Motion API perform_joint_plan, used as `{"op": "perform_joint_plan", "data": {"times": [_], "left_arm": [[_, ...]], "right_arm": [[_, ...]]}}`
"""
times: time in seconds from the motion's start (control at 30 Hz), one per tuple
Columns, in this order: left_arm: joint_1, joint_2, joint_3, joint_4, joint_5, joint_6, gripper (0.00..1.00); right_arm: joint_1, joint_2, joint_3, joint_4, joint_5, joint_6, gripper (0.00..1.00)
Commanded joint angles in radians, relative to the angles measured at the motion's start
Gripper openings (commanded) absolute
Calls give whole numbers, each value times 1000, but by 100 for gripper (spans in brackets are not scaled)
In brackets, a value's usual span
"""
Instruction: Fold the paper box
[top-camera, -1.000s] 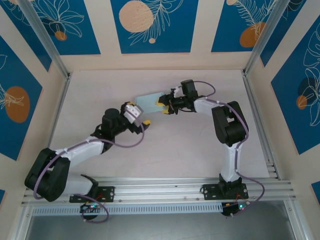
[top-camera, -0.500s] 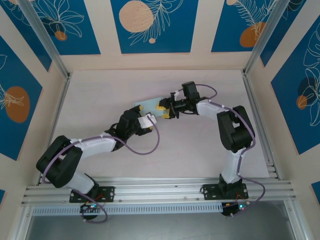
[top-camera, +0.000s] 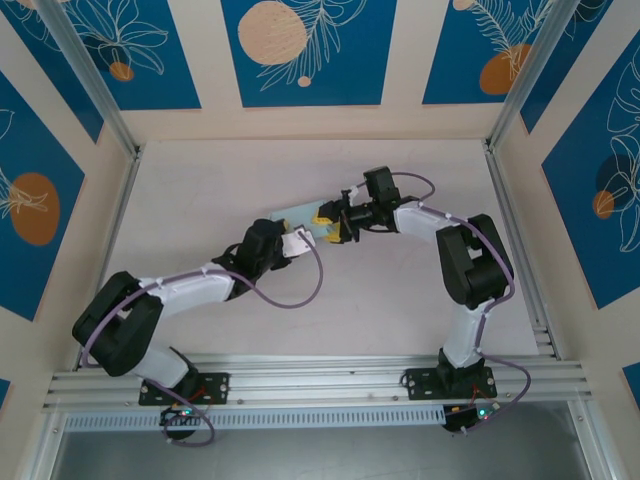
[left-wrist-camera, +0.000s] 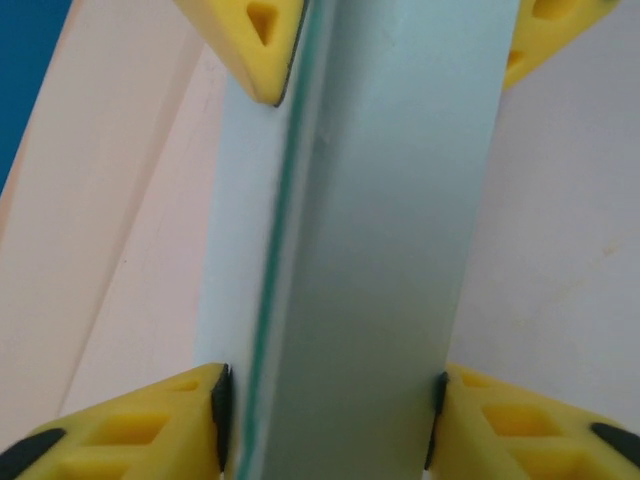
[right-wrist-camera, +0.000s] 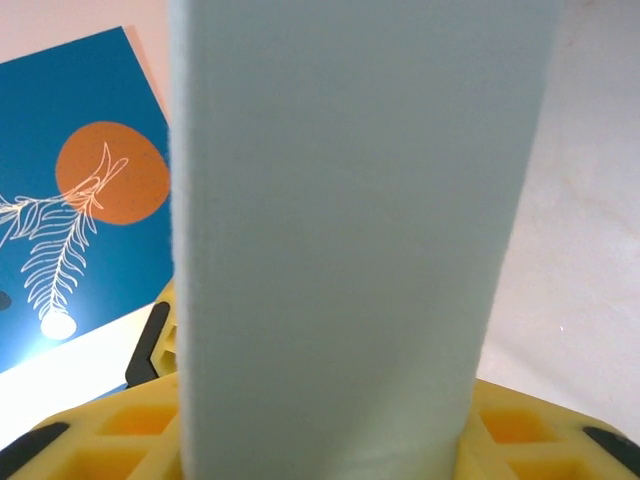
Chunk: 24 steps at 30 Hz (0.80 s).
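Over the last second the left tool (top-camera: 297, 240) had turned and closed on the paper box (top-camera: 292, 213). The right tool (top-camera: 326, 224) already held the box near the middle of the desk (top-camera: 200, 180), between the arms. With both ends gripped, a crease could likely be worked next. In the left wrist view its fingers (left-wrist-camera: 200, 415) pressed both sides of the flattened box. The right tool's jaws were likewise narrowed to the card's width and clamped on it.

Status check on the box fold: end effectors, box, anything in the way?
Left end effector shut on paper box. Right end effector shut on its opposite end. No obstruction seen near it.
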Motion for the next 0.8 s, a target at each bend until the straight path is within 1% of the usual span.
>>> {"op": "perform_joint_plan", "data": {"times": [0.0, 0.1, 0.23, 0.4, 0.47, 0.6, 0.7, 0.77], "left_arm": [[-3, -51, 40, -66, 31, -27, 43], [-2, -74, 54, -129, 69, -32, 42], [4, -99, 104, -274, 140, -51, 38], [34, -110, 205, -533, 282, -86, 37], [47, -93, 249, -630, 318, -91, 36], [85, -14, 363, -840, 382, -102, 31], [107, 62, 438, -970, 407, -99, 31], [117, 101, 484, -1035, 443, -86, 31]], "right_arm": [[2, -60, -24, -44, -23, -55, 52], [-5, -91, -36, -67, 1, -85, 62], [-28, -154, -69, -84, 37, -118, 68], [-80, -281, -129, -134, 130, -182, 69], [-94, -335, -143, -169, 182, -219, 69], [-98, -426, -139, -259, 303, -323, 69], [-88, -472, -125, -319, 368, -414, 69], [-72, -497, -113, -363, 424, -479, 69]]}}
